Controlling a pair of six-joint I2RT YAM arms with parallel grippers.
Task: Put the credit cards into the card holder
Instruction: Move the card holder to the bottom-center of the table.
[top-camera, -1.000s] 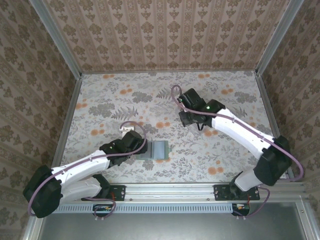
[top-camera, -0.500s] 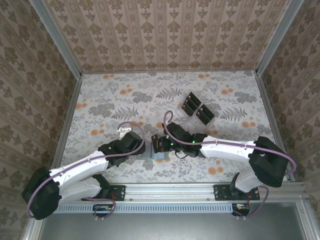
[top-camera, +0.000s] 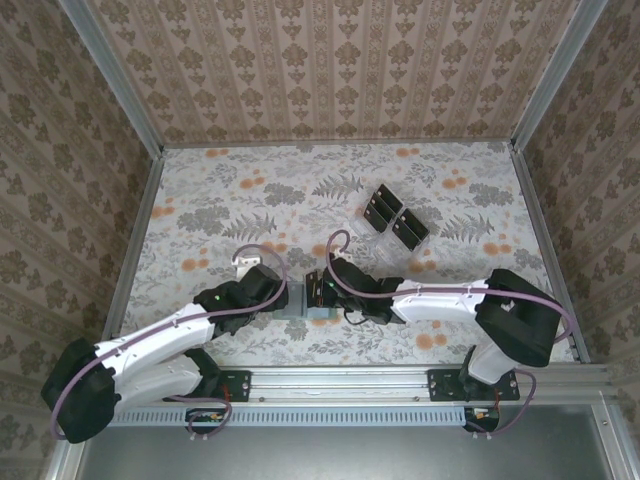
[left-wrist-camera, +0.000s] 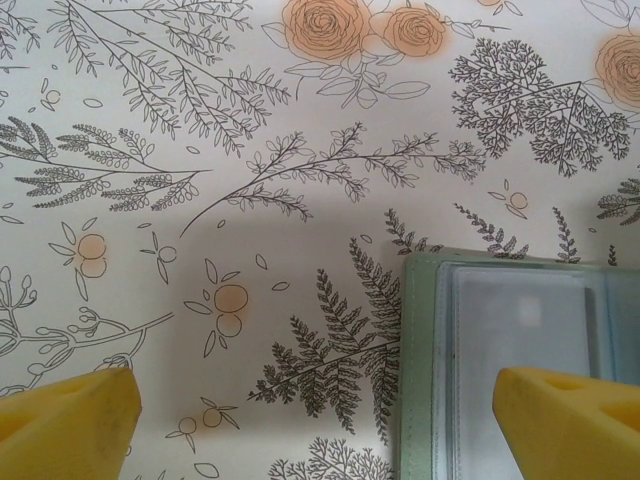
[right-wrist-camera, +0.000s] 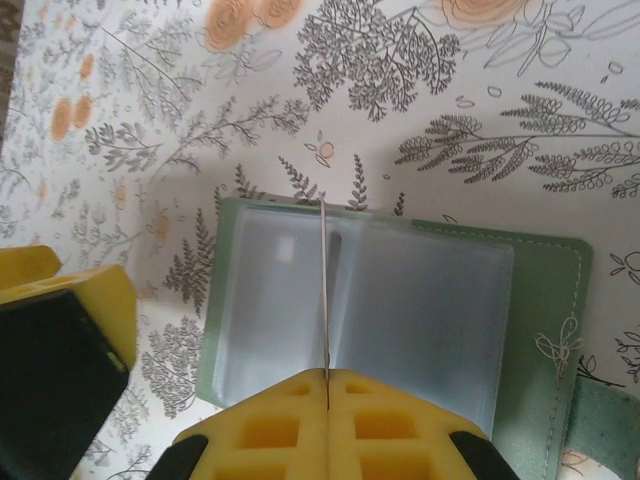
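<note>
Right end effector (right-wrist-camera: 327, 385) clenched on one credit card (right-wrist-camera: 324, 290), held edge-on above the open card holder (right-wrist-camera: 420, 300) on the worktop (right-wrist-camera: 500, 120). Left end effector (left-wrist-camera: 320, 410) released, straddling the holder's edge. Recommended: align card with a slot mouth, lower squarely, avoid flexing

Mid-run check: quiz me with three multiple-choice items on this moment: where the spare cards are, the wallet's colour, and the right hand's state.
1. The spare black cards lie: A) beyond and right of the wallet; B) at the near left corner; C) inside the wallet.
2. The wallet's border is: A) red; B) sage green; C) black.
3. The right hand is: A) open; B) shut on a card; C) shut on the wallet.
Answers: 1 A, the top view shows them there; 2 B, its stitched rim is green; 3 B, it pinches a card edge-on above the open wallet.
</note>
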